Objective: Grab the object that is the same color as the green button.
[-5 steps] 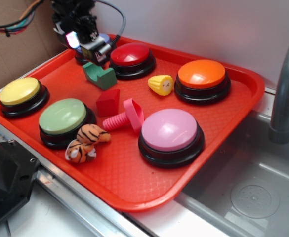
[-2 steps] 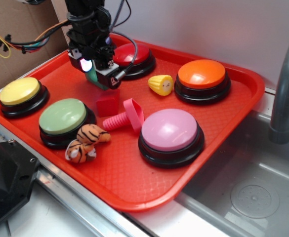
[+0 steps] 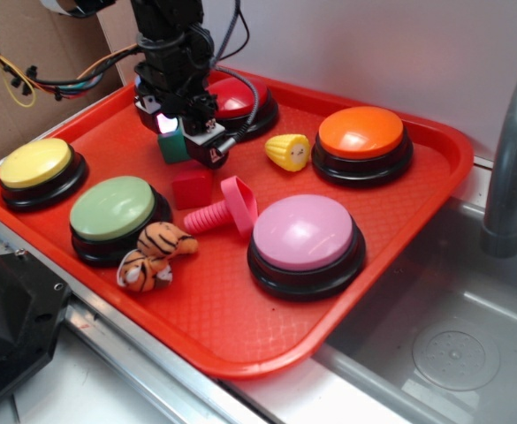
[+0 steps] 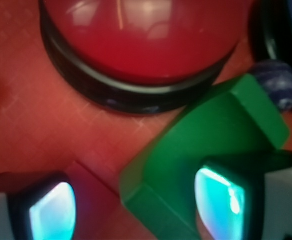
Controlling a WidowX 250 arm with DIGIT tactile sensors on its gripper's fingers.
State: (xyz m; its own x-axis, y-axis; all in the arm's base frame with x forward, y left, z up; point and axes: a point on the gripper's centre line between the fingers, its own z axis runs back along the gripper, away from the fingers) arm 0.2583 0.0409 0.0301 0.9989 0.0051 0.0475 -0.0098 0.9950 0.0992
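Red tray point(image 3: 240, 336) fills most of the counter, raised rim all round; its right edge sits against a grey sink basin point(image 3: 452, 353) with a faucet post point(image 3: 510, 168) beyond. Cardboard point(image 3: 28, 79) behind the tray's back-left corner. Open floor is mostly the front-right part of the tray, ahead of the pink button point(image 3: 305, 234). The back half is crowded: red button point(image 3: 240, 102), orange button point(image 3: 362, 134), yellow corn toy point(image 3: 289, 152).

Gripper point(image 3: 180, 140) hangs over the tray's back-left area, just left of the red button. The green block point(image 3: 172, 144) sits under it, poking out on the left in the exterior view. In the wrist view the block point(image 4: 205, 150) lies off-centre in the gap: one pad point(image 4: 220, 202) overlaps its right end, the other pad point(image 4: 51, 210) is over the red block. Jaws apart, not clamped; whether the near pad actually touches the block I cannot tell through the blur.

Block: dark green plastic, angular, curved scoop in its top face. It lies close in front of the red button's black base point(image 4: 136, 95).

Green button point(image 3: 113, 209) front-left, yellow button point(image 3: 35, 164) beside it. Red block point(image 3: 192, 187), pink screw point(image 3: 225, 208) and tiger toy point(image 3: 152, 254) mid-tray.
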